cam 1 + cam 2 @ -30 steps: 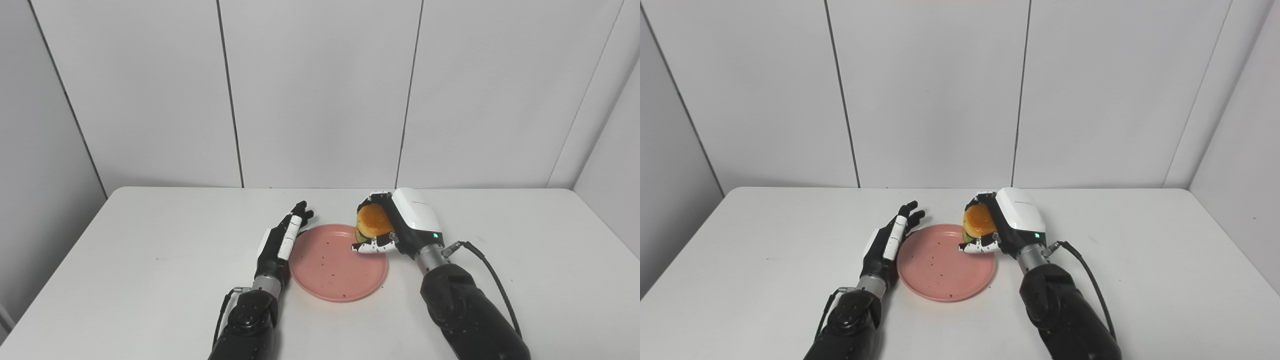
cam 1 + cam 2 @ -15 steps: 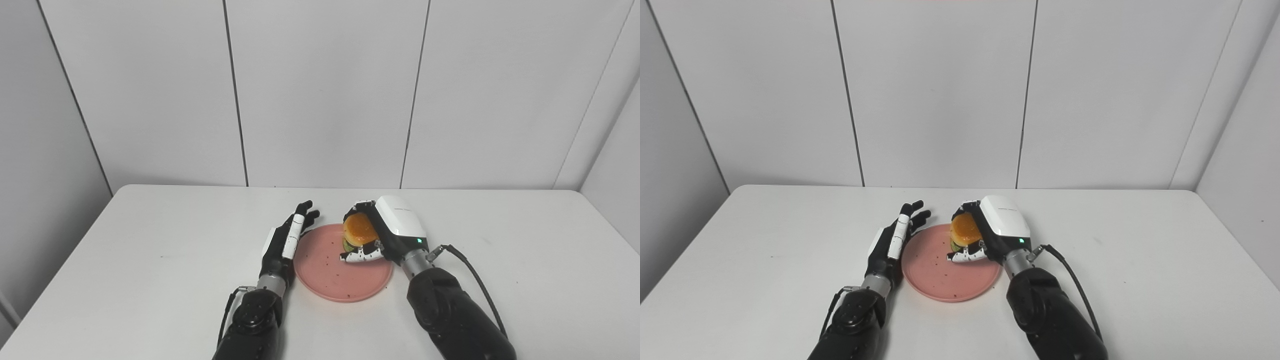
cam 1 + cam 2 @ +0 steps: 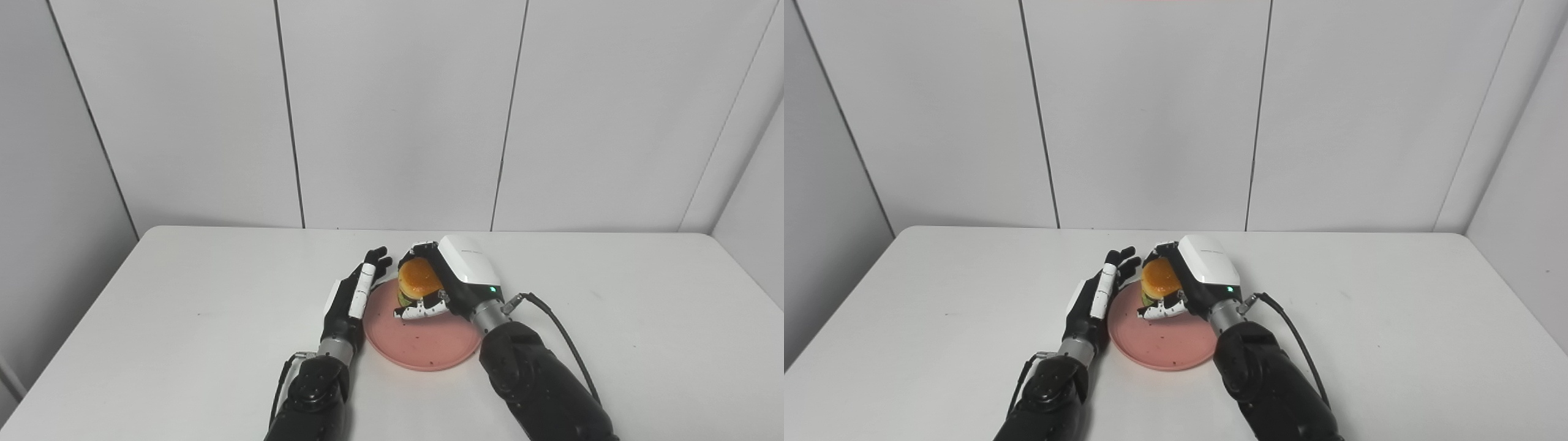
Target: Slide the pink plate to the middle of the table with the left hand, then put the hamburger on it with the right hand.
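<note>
A pink plate [image 3: 429, 343] lies flat near the middle of the white table [image 3: 153, 306], dotted with dark specks. My right hand [image 3: 450, 282] is shut on a hamburger [image 3: 418, 280] with an orange bun and holds it over the middle of the plate's far part, low above the surface; whether it touches the plate is unclear. My left hand [image 3: 352, 294] stands open on edge against the plate's left rim, fingers stretched toward the wall. In the right eye view the hamburger [image 3: 1160, 280] sits close to the left hand's fingertips [image 3: 1124, 260].
White wall panels [image 3: 392, 110] rise behind the table's far edge. A black cable [image 3: 563, 337] runs from the right wrist along the forearm. Bare tabletop stretches to the left and right of both arms.
My right hand has carried the hamburger leftward from the plate's right rim to over the middle of its far part. The left hand has stayed by the rim. The camera shifted slightly.
</note>
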Available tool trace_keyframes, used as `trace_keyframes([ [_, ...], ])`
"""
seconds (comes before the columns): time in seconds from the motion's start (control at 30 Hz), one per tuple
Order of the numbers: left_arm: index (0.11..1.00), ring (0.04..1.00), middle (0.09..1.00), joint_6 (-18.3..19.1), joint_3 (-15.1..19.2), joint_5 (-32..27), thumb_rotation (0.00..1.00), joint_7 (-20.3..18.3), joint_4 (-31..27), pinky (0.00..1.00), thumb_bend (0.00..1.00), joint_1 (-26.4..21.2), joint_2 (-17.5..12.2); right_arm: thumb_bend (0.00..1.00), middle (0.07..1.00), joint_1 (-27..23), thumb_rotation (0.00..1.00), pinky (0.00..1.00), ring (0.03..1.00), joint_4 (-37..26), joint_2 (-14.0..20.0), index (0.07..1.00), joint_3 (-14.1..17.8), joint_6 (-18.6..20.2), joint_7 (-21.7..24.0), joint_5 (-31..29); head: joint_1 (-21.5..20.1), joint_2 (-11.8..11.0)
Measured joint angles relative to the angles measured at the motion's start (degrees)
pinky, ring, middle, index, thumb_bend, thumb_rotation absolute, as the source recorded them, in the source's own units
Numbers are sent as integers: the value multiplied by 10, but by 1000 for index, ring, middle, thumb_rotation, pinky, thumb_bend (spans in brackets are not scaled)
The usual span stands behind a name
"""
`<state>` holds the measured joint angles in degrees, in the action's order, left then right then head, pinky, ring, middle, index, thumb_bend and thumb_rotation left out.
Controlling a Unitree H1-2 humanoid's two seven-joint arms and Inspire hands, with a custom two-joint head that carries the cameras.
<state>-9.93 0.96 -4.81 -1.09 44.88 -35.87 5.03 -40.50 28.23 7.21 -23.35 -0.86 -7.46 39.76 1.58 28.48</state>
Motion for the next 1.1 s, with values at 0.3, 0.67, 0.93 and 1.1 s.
trace_keyframes([
  [0.3,835,933,890,0,0,0,968,-1,-1,867,866,1,0,519,535,0,0,378,454,27,-2,461,-5,-3,0,-1,-4,0],
  [0.67,843,952,905,-1,-1,1,982,-2,-1,856,853,1,0,525,486,-1,5,335,408,74,-7,484,-5,-23,0,-13,-8,1],
  [0.93,917,959,952,1,-1,2,967,-1,-2,839,874,1,-1,519,459,-8,13,349,426,100,-7,511,-6,-42,-5,-15,-8,0],
  [1.1,973,981,986,1,-2,4,989,-1,-1,848,888,1,-1,638,722,-10,733,588,704,107,-5,669,-8,-53,-4,-18,-10,0],
])
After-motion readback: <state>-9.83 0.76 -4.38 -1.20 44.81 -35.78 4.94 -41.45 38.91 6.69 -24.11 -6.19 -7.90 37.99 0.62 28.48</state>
